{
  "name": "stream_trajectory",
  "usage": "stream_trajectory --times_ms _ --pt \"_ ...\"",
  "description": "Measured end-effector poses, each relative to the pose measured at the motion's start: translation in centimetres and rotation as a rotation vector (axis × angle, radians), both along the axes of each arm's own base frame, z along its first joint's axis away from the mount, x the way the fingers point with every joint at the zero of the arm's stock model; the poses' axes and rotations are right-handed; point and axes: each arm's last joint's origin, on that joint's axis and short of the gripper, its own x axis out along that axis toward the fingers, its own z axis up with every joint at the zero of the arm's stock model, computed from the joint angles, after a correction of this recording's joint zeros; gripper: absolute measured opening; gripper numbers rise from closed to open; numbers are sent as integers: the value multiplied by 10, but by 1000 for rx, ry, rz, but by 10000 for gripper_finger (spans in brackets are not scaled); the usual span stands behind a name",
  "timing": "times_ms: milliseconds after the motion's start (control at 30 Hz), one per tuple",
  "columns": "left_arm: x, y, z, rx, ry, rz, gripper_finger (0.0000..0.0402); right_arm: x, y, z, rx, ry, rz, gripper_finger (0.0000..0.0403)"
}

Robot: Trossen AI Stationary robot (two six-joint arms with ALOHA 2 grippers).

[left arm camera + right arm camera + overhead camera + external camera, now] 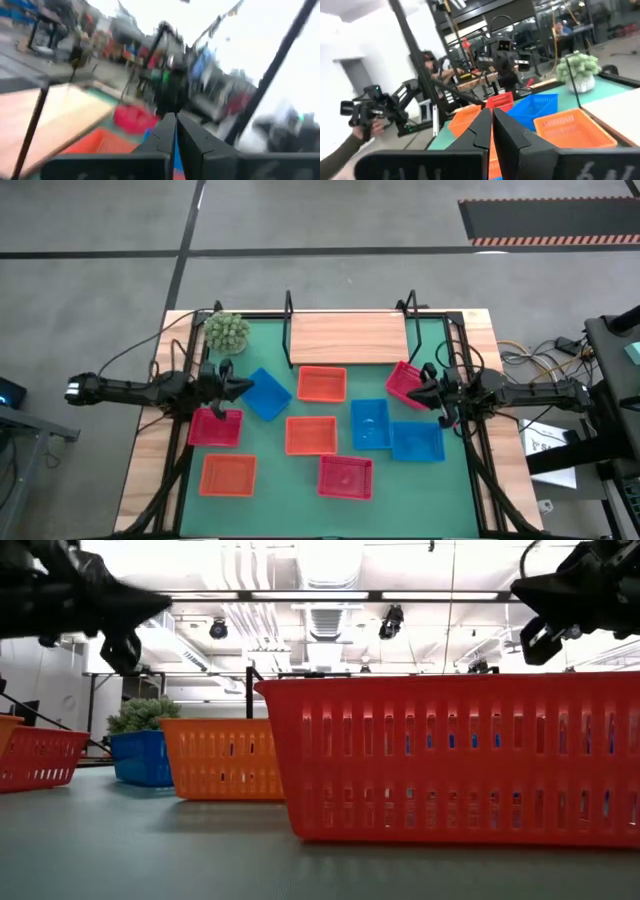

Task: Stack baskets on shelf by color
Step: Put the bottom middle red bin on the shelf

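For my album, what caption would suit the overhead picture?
Nine baskets lie scattered on a green mat before the bare wooden shelf, both grippers shut, left and right.

Nine baskets [311, 434] lie scattered, unstacked, before the bare wooden shelf [348, 338].

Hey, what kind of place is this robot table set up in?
Probably an industrial lab or workshop: exposed ceiling ducts with spotlights, a bare concrete floor with a hazard-striped mat, and a person at cluttered benches behind.

A small potted plant [226, 331] sits at the far-left corner of the green mat [460, 480].
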Motion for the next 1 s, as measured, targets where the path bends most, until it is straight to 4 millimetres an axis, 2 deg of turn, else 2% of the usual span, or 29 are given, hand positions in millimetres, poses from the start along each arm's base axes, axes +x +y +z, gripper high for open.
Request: stream_trajectory --times_ms 200,367,467,700,900,1000 --pt "-8 4 23 39 -228 147 0 0 0 0 -69 -6 -24 9" --pt "-10 2 40 75 -378 80 0 0 0 1 -81 -16 -26 9" --pt "-6 1 54 78 -401 59 0 0 -1 2 -87 -28 -35 9" --pt "22 -1 88 86 -350 54 0 -1 -6 9 -184 -88 -228 9" --pt "63 -4 116 90 -287 46 0 -3 -6 21 -349 -218 -288 9" --pt "86 -6 117 91 -220 30 0 -5 -6 27 -437 -274 -325 9"
